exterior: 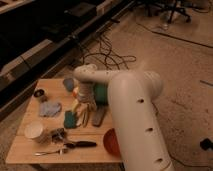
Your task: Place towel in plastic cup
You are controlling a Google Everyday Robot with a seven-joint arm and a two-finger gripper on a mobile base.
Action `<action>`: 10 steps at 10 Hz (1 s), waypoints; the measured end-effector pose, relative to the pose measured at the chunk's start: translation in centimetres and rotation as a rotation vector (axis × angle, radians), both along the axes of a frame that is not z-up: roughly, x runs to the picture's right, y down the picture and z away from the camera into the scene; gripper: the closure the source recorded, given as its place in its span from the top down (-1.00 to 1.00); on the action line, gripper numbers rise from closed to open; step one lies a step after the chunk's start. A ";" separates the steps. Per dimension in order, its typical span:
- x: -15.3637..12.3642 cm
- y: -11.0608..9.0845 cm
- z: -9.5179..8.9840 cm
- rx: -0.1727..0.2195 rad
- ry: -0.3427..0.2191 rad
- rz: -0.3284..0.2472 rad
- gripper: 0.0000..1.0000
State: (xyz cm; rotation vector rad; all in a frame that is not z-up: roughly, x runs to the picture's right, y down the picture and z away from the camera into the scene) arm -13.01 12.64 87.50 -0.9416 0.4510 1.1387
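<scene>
Looks down on a small wooden surface (20,145) set on a floor strewn with dark cables. Shows a thick white robot arm (135,110) filling the right foreground and bending down over the middle of the surface. Ends in the gripper (85,116), poised low over the wood just right of a flat dark green sponge (69,119). Pale fingers (81,114) spread wide apart, pointing down, holding nothing.

To the left, apart from the gripper: the towel (50,108), a soft pale blue-grey cloth lying loose on the wood. Farther back, near the far edge and beside the arm's wrist: the plastic cup (68,83), dull blue-grey, upright, not touching the towel. Left of that cup, a small dark metal can (40,94).

At the near left, a wider white cup (34,131). Along the near edge, a black-handled utensil (80,144), a silvery utensil (50,151) and a red dish (111,141), partly hidden by the arm. Just right of the fingers, a dark flat oblong thing (98,117), too blurred to name.
</scene>
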 end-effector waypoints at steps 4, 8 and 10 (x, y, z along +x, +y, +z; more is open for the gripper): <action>0.0 0.0 0.0 0.000 0.000 0.000 0.60; 0.0 0.0 0.0 0.000 0.000 0.000 0.60; 0.0 0.0 0.0 0.000 0.000 0.000 0.60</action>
